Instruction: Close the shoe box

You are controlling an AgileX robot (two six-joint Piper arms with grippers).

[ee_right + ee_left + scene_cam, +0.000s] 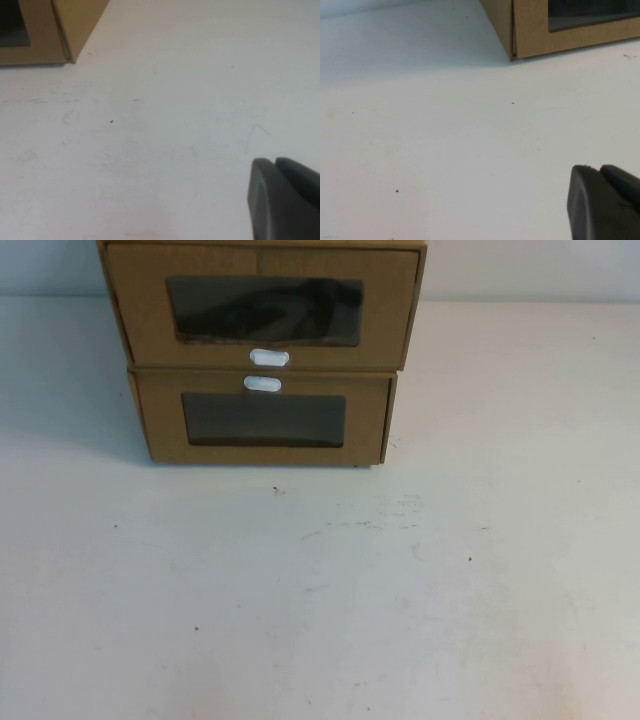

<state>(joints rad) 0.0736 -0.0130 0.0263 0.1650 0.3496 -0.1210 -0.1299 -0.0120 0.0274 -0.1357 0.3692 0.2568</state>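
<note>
Brown cardboard shoe box [262,307], dark window, white tab; matching brown lower box [263,420]; white scuffed table [320,590].

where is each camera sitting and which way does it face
High: raised on the robot's side, angled down at the table, the shoe box stacked on the lower box; no arms show.
Left wrist: low over the table, facing the lower box's corner; left gripper at the edge.
Right wrist: likewise, the lower box's other corner; right gripper at the edge.
All share the lower box.
</note>
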